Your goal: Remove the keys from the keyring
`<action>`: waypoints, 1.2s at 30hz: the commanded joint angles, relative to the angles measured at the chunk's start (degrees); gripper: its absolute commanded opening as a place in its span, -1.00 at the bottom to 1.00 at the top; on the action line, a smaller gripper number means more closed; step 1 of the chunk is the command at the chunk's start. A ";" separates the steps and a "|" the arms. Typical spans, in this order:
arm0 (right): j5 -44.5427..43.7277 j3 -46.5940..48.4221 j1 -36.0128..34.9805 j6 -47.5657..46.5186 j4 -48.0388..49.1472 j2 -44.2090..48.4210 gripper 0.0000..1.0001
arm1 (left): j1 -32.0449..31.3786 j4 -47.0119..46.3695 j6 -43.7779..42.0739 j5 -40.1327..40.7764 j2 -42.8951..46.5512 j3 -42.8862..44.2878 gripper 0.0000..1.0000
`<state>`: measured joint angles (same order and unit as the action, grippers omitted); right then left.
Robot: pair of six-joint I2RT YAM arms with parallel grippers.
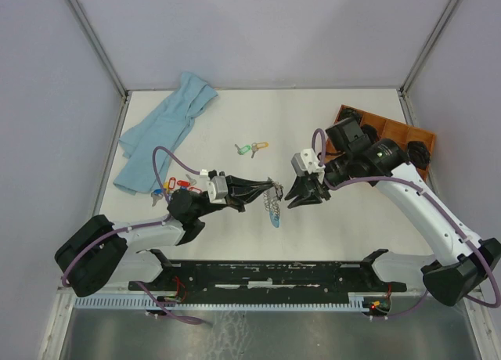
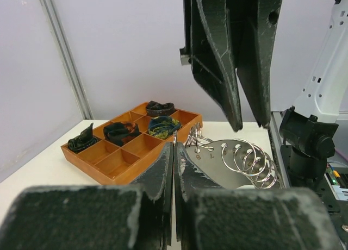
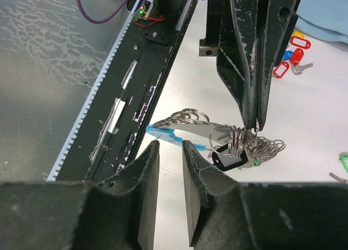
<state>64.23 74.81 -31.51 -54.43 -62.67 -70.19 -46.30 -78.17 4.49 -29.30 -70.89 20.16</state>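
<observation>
The left gripper [image 1: 268, 189] is pressed together, pinching the keyring [image 3: 247, 147] at its fingertips, and the keys [image 3: 193, 129] hang beneath. The right gripper [image 3: 169, 152], jaws slightly parted and empty, sits just beside. The bunch lies ahead and right of its gap, stretched crosswise.

white table [image 1: 274, 117] carries blue cloth [image 1: 164, 133], wooden tray [image 1: 395, 131], loose tagged keys [image 1: 252, 149].
</observation>
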 commanded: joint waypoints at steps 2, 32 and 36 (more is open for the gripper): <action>-0.97 5.60 0.29 -1.66 -4.09 2.19 -0.38 | 0.50 -6.61 2.49 -0.75 0.48 -0.14 -0.95; -11.42 -1.18 -3.59 15.55 15.24 1.01 -0.72 | 0.51 -11.28 7.25 0.03 -2.76 -0.16 -0.95; -13.69 -0.25 -2.47 17.95 16.12 1.83 -0.54 | 0.48 -11.62 7.50 -1.03 -2.30 -0.46 -0.95</action>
<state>52.36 73.10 -34.74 -39.35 -49.50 -69.30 -45.98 -82.17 9.67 -30.20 -73.91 19.05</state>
